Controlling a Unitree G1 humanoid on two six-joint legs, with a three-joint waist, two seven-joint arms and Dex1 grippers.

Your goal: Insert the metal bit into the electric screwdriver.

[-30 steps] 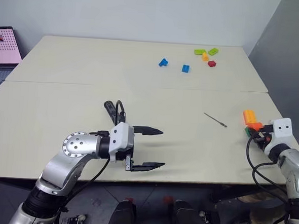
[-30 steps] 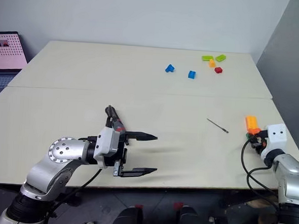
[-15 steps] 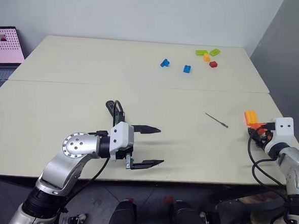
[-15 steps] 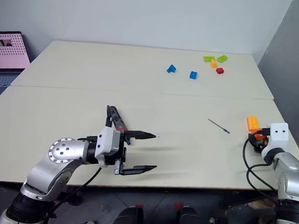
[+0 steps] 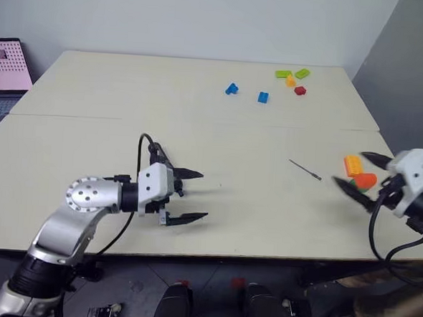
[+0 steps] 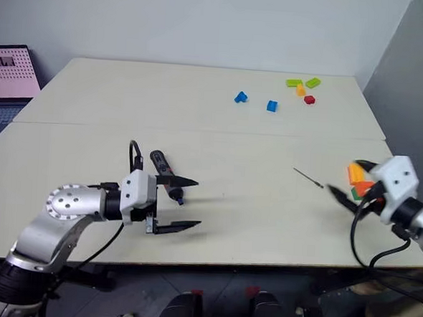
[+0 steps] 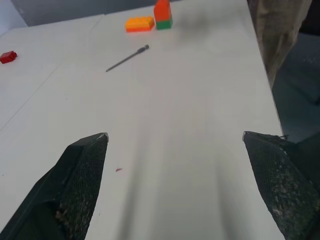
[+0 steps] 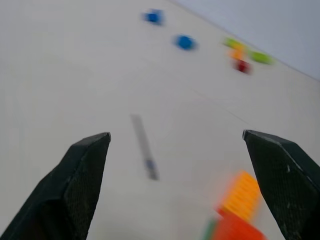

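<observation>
1. The metal bit lies flat on the table, right of centre, with bare surface around it and nothing touching it.
2. The electric screwdriver lies left of centre, just behind the left gripper, partly hidden by it.
3. The left gripper's jaws are spread wide, holding nothing.
4. The right gripper hangs near the table's right edge, jaws wide and empty, beside an orange brick.
5. Six small bricks sit scattered at the far side, well apart from the bit.
</observation>
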